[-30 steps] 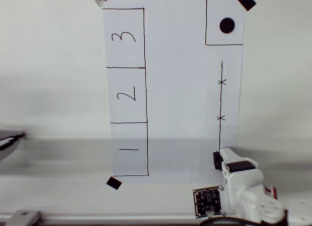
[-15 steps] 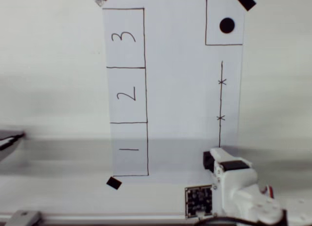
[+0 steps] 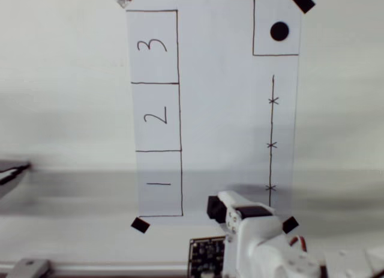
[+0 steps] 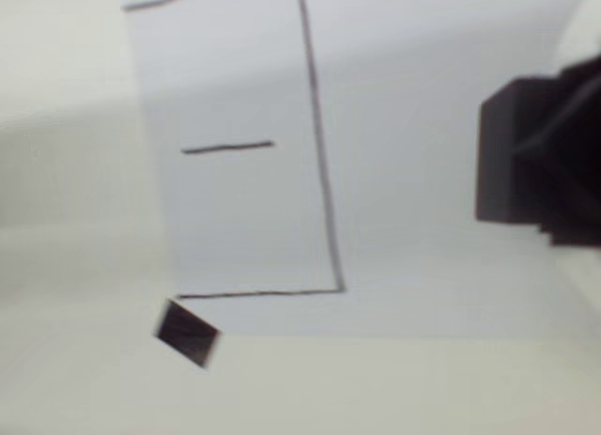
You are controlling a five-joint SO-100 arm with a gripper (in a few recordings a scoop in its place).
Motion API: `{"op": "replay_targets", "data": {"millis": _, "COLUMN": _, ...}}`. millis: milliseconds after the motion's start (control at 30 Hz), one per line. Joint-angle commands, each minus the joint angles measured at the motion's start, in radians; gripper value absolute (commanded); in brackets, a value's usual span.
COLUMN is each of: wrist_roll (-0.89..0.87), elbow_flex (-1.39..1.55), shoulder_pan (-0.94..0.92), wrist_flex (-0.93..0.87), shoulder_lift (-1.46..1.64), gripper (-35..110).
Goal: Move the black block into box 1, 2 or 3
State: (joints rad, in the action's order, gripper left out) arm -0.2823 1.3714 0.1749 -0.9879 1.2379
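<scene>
Clamped in the white robot hand (image 3: 217, 207), the small matte black cube (image 3: 213, 207) is held right of the pen-drawn box marked "1" (image 3: 159, 183).

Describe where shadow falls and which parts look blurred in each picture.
Overhead view: a grey shadow band crosses the table and the paper's lower part, over box 1; the arm near the bottom edge is soft. Wrist view: the whole picture is smeared, and the black block in the tool is blurred at the right edge.

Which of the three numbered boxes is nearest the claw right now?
Box 1, the bottom rectangle in the overhead view; the claw holding the black block sits just right of it.
</scene>
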Motion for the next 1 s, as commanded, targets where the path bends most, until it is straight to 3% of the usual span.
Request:
{"op": "replay_targets", "data": {"millis": 0, "wrist_roll": -0.014, "elbow_flex": -0.161, "shoulder_pan": -0.003, "wrist_flex": -0.006, "shoulder_lift": -0.017, "gripper": 0}}
{"op": "replay_targets", "data": {"millis": 967, "wrist_roll": -0.037, "elbow_flex": -0.667, "shoulder_pan": -0.092, "wrist_flex": -0.006, "shoulder_lift": -0.405, "gripper": 0}}
